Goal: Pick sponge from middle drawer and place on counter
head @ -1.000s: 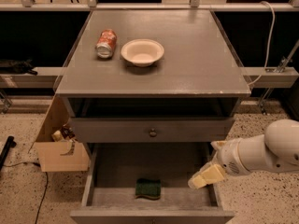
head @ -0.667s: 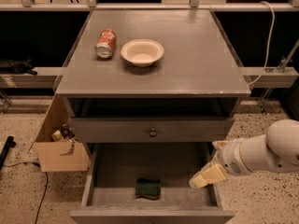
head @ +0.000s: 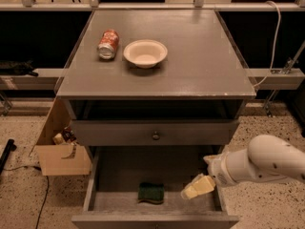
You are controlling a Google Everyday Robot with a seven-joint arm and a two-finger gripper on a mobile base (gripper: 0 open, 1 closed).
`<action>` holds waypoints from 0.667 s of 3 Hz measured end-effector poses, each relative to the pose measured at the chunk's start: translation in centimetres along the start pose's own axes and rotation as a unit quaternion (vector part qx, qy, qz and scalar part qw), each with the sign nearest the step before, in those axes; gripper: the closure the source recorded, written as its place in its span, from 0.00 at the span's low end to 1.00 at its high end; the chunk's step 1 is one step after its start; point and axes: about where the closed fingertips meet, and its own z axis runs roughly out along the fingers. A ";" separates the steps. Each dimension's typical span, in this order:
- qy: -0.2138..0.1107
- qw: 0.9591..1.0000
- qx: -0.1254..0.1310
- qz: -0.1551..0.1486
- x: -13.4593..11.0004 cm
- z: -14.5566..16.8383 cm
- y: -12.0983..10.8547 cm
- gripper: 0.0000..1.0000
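Robot arm (head: 267, 163) cut off right, gripper (head: 198, 187) over middle drawer (head: 119, 175), seemingly beside sponge (head: 151, 192)

Small wavy-edged sponge (head: 151, 192): dark green top face. Wide wooden middle drawer (head: 114, 175): grey paint, plain bottom, front rim worn pale. Square cabinet counter (head: 190, 56): uniform grey, edges chipped pale. Round shallow bowl (head: 145, 53): cream. Metal drink can (head: 108, 44): red-orange, white markings. Gripper (head: 196, 188), over drawer's right side: pale yellow. Rounded robot arm (head: 267, 163): white, few dark dots. Terrazzo floor (head: 19, 194): beige, dark-speckled.
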 end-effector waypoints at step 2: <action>0.018 0.999 -0.018 0.022 2.0 8.9 -1.1 0.00</action>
